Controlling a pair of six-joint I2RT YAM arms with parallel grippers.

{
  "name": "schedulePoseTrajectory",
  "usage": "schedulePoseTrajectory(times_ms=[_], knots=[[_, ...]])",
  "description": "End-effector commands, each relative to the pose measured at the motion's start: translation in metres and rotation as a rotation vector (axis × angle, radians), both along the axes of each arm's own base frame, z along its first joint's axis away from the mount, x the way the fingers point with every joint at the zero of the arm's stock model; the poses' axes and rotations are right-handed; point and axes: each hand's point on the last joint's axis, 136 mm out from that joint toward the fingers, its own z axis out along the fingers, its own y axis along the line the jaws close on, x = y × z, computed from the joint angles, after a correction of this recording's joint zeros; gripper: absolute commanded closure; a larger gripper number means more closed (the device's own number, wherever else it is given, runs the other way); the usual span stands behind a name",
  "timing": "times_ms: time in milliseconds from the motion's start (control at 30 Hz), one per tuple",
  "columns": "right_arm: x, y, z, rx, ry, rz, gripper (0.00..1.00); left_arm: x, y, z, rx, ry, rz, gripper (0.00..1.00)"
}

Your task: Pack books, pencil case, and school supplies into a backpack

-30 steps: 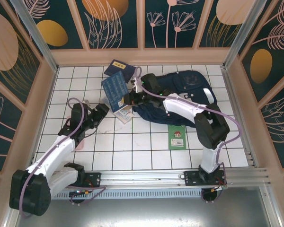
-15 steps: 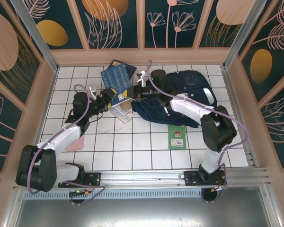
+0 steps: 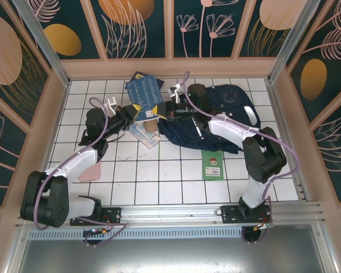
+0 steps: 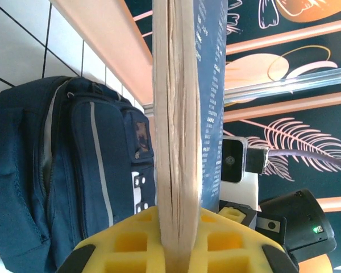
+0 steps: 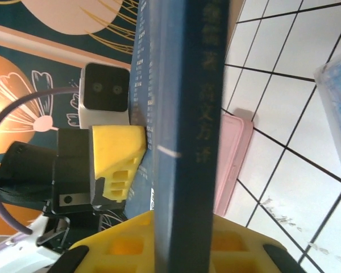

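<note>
A navy blue book (image 3: pixel 143 94) is held up on edge between the two arms, left of the backpack (image 3: pixel 227 108). My left gripper (image 3: pixel 135 112) is shut on its lower left edge; in the left wrist view the book's pages (image 4: pixel 176 142) stand between the yellow pads of that gripper (image 4: pixel 179 244). My right gripper (image 3: pixel 159 111) grips the book from the right, the spine (image 5: pixel 187 142) filling the gap of the gripper (image 5: pixel 184 244). A clear plastic packet (image 3: pixel 145 133) lies under the book. A green booklet (image 3: pixel 213 164) lies in front of the backpack.
A second navy book's corner (image 3: pixel 137 75) shows behind the held one, near the back wall. A flat pink case (image 3: pixel 91 170) lies on the tiles beside the left arm. Wooden walls close in the tiled floor on three sides.
My left gripper reached up to the book and closed on its edge. The book, held by the right gripper, has swung back and upward.
</note>
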Motion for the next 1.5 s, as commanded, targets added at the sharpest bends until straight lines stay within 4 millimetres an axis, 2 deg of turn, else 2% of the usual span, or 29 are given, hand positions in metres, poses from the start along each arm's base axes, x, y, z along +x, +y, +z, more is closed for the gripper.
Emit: schedulePoseTrajectory(times_ms=[0, 67, 233, 333, 400, 767, 900, 1033, 1133, 1233, 1300, 1400, 1467], knots=[[0.017, -0.027, -0.019, -0.198, -0.073, -0.122, 0.72, 0.003, 0.006, 0.025, 0.037, -0.079, 0.024, 1.00], [0.035, -0.052, -0.043, -0.401, -0.108, -0.242, 0.68, 0.002, 0.007, 0.020, 0.073, -0.067, 0.024, 1.00], [0.060, -0.102, -0.085, -0.780, -0.161, -0.388, 0.67, 0.000, 0.011, 0.013, 0.149, -0.063, 0.036, 1.00], [0.069, -0.125, -0.105, -0.946, -0.177, -0.428, 0.65, -0.001, 0.012, 0.010, 0.173, -0.057, 0.037, 1.00], [0.072, -0.132, -0.115, -1.014, -0.194, -0.438, 0.65, -0.002, 0.013, 0.008, 0.177, -0.055, 0.036, 1.00], [0.075, -0.125, -0.152, -1.190, -0.261, -0.364, 0.55, -0.005, 0.010, -0.001, 0.180, -0.036, 0.014, 1.00], [0.073, -0.116, -0.154, -1.221, -0.301, -0.350, 0.50, -0.006, 0.011, -0.004, 0.183, -0.029, 0.012, 1.00], [0.071, -0.107, -0.149, -1.220, -0.327, -0.345, 0.49, -0.006, 0.010, -0.005, 0.184, -0.030, 0.010, 1.00], [0.073, -0.111, -0.153, -1.254, -0.326, -0.354, 0.50, -0.006, 0.010, -0.006, 0.185, -0.027, 0.007, 1.00], [0.074, -0.122, -0.166, -1.316, -0.310, -0.356, 0.53, -0.006, 0.009, -0.008, 0.184, -0.024, 0.004, 1.00], [0.073, -0.127, -0.173, -1.338, -0.307, -0.352, 0.62, -0.007, 0.009, -0.009, 0.182, -0.022, 0.001, 1.00], [0.073, -0.129, -0.172, -1.348, -0.316, -0.357, 0.84, -0.007, 0.008, -0.009, 0.178, -0.023, -0.001, 1.00], [0.075, -0.128, -0.163, -1.332, -0.329, -0.372, 0.99, -0.007, 0.008, -0.010, 0.176, -0.021, -0.003, 1.00]])
